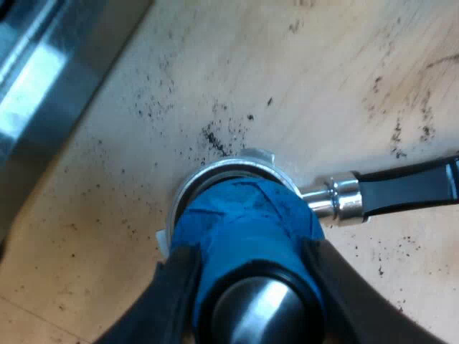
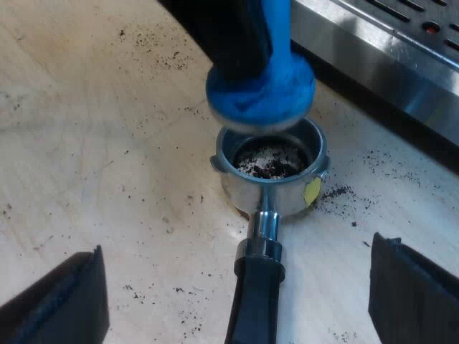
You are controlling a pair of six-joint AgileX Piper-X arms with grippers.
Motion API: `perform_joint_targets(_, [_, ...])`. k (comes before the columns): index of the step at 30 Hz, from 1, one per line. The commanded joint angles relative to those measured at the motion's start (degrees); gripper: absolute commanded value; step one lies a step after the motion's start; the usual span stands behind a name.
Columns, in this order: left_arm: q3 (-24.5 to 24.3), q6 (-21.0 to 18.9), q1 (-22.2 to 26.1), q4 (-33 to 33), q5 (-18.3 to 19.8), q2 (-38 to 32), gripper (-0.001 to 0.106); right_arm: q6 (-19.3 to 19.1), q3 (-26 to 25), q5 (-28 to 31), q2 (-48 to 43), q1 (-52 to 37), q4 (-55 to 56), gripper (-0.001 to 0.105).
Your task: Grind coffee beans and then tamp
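The left gripper is clamped on the tamper, one black finger on each side of its blue body. Its fingers run out of sight toward the wrist. The tamper has a rounded metal top between the fingers. From above, it covers the basket of the holder, so nothing inside can be seen; only part of the metal rim shows around the blue. The handle leads away from the basket and is cut off before its end, so no red tip can be made out.

The right gripper is spread wide and grips nothing. Its fingers stand well apart on either side of the handle and touch neither it nor the basket. The handle points back toward this wrist and is cut off here too.

The holder rests flat on the table, close to the machine. Its basket is open on the near side and holds dark, loose grounds with paler flecks, lying below the rim. A small yellow tag sits on the basket's outer wall.

The tamper's blue base hangs over the far part of the rim, not sunk into the basket. I cannot tell whether it touches the rim. Its upper part is hidden behind a dark finger of the left gripper.

Dark specks are scattered over the pale wood around the holder. Beyond it, the machine's steel front edge and part of its slotted drip tray show.
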Motion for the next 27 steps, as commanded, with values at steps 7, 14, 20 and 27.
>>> perform_joint_targets(7, [-0.50,0.32,-0.27,-2.87,1.51,3.29,0.000,0.12,-0.27,-0.19,-0.44,-0.07,-0.55,0.075])
perform_joint_targets(14, [-0.50,0.32,-0.27,-2.84,1.67,6.11,0.000,0.12,-0.27,-0.19,-0.44,-0.07,-0.55,0.075])
perform_joint_targets(20, [-0.50,0.32,-0.27,-3.83,1.67,7.70,0.000,0.12,-0.27,-0.19,-0.44,-0.07,-0.55,0.075])
perform_joint_targets(27, [-0.50,0.32,-0.27,-3.73,1.93,9.80,0.000,0.12,-0.27,-0.19,-0.44,-0.07,-0.55,0.075])
